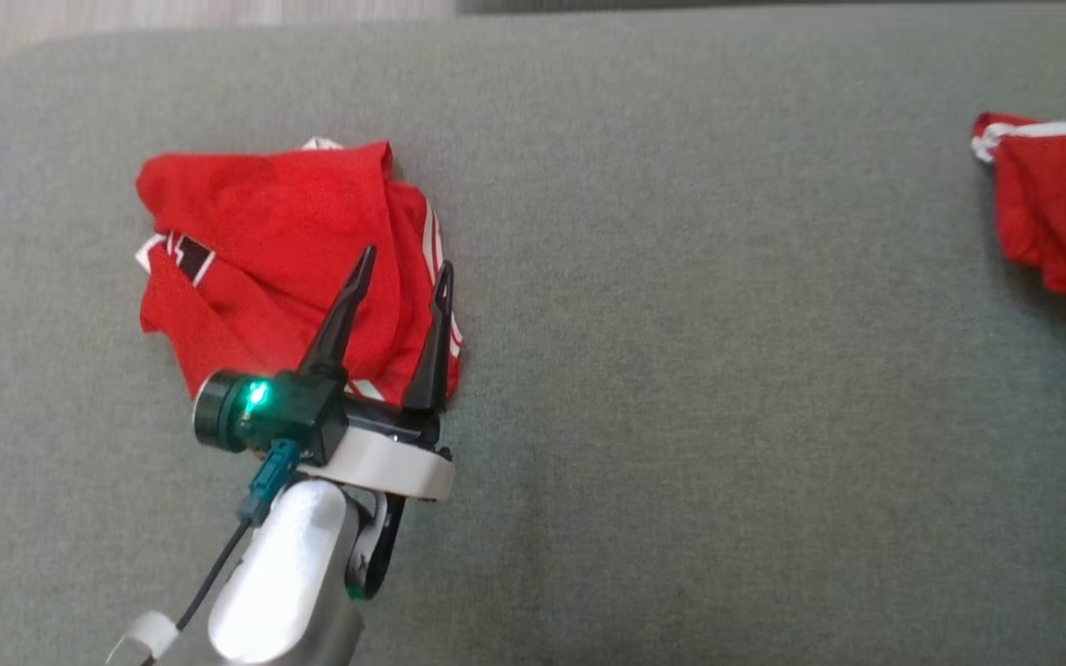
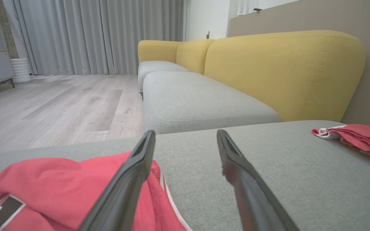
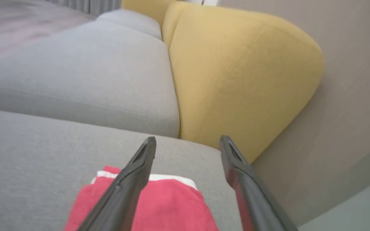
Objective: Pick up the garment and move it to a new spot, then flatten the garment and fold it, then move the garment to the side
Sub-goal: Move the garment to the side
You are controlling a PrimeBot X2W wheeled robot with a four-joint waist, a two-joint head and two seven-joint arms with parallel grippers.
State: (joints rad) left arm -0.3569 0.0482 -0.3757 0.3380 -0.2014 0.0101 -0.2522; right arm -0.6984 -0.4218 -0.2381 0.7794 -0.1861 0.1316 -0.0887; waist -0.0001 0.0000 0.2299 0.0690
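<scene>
A grey woven-fabric sofa seat (image 1: pixel 681 416) carries a crumpled red garment with white stripes (image 1: pixel 265 231) at its left. The left gripper (image 1: pixel 406 259) hangs over that garment's right edge, fingers apart and holding nothing. A second red garment with white trim (image 1: pixel 1060 213) lies well apart at the far right; the right gripper (image 3: pixel 188 138) is above it, fingers spread. Beyond stand a yellow upholstered backrest (image 2: pixel 284 70), pale wood floor (image 2: pixel 59 106) and grey curtains (image 2: pixel 101 35).
</scene>
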